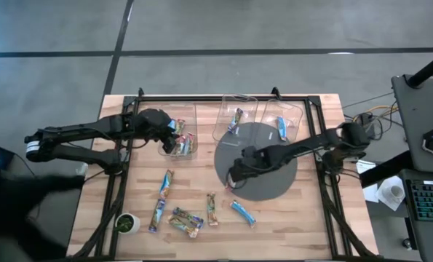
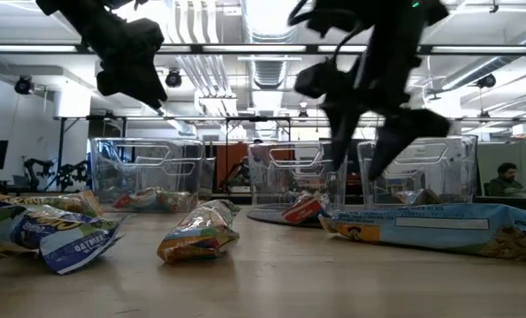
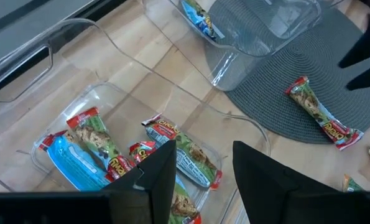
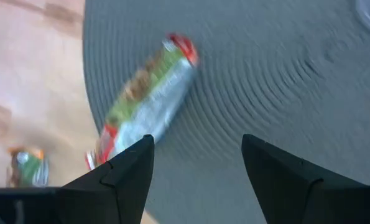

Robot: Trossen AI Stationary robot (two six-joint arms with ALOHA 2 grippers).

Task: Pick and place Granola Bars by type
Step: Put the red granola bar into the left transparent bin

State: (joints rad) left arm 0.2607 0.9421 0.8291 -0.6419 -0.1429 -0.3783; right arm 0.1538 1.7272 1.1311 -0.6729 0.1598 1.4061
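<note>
Right pincer (image 4: 197, 168) wide, empty, above red-green granola bar (image 4: 148, 99) lying on grey mat (image 4: 284, 74); off-centre descent risks skidding slick wrapper. Left pincer (image 3: 203, 168) wide over left bin (image 3: 104, 93).

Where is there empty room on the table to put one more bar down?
Free wood lies between the grey mat and the table's right rail, and left of the striped bar beside the left rail. It is crowded in the loose pile near the front edge and in the left bin.
</note>
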